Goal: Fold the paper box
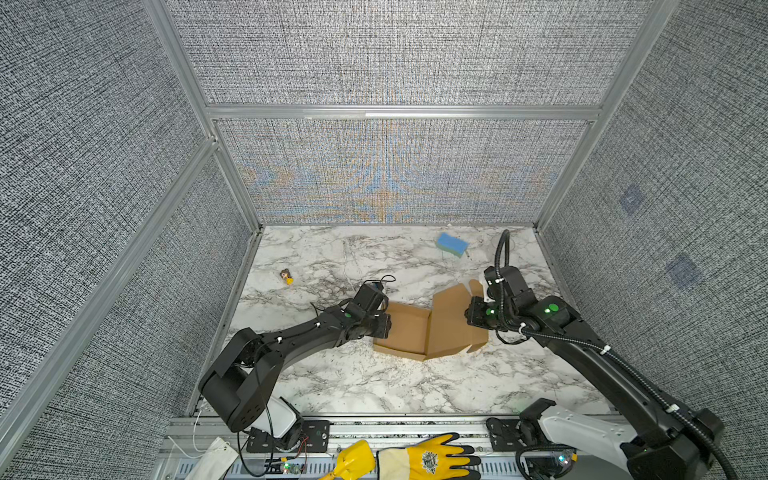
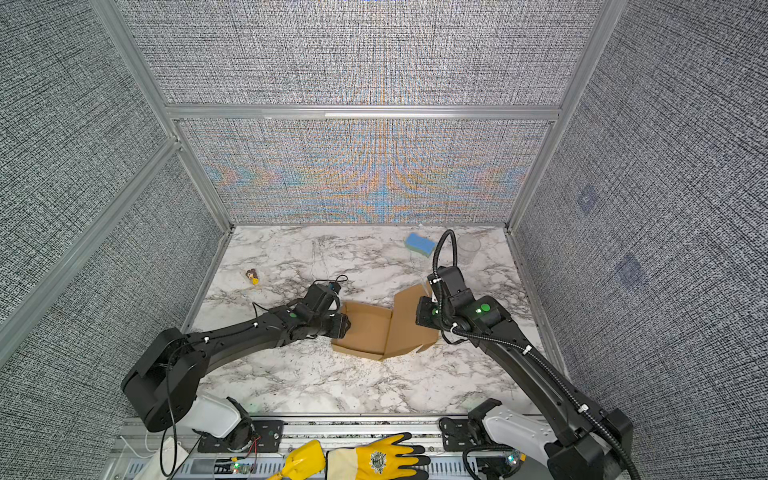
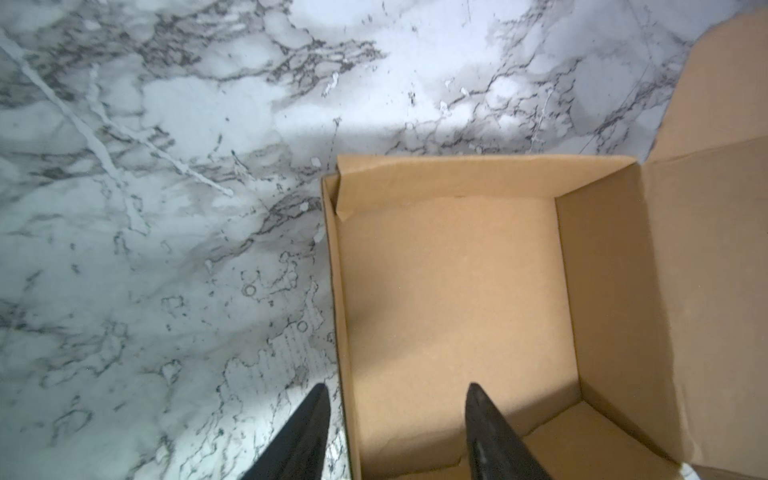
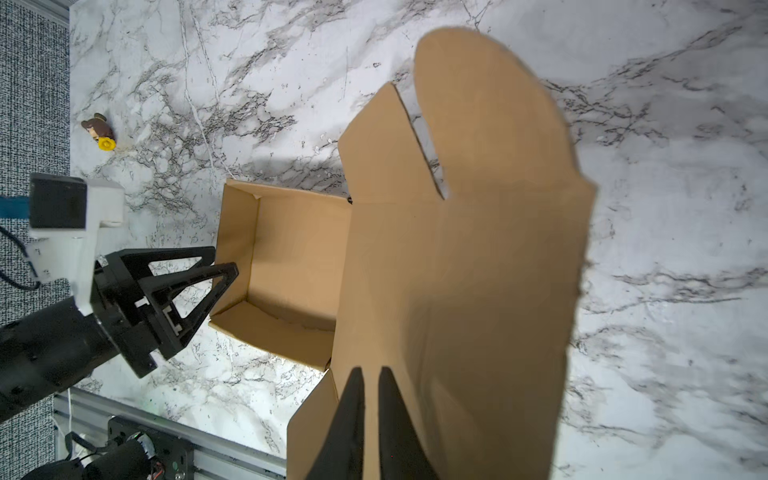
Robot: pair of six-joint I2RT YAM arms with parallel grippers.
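Observation:
The paper box [image 1: 409, 332] [image 2: 368, 332] is brown cardboard at the middle of the marble table. Its tray stands formed, and its lid [image 1: 451, 324] [image 4: 478, 249] is raised on the right with a rounded tab on top. My left gripper [image 3: 399, 388] [image 1: 384, 326] is open and straddles the tray's left wall [image 3: 338, 291], one finger outside and one over the tray floor. My right gripper [image 4: 370, 370] [image 2: 419, 311] is above the middle of the lid's right part. Its fingers are closed to a thin slit with nothing in it.
A blue sponge [image 1: 452, 244] lies at the back right. A small figurine [image 1: 286, 276] [image 4: 100, 131] lies at the back left. A yellow glove [image 1: 428, 459] rests on the front rail. Grey fabric walls with aluminium posts enclose three sides of the table.

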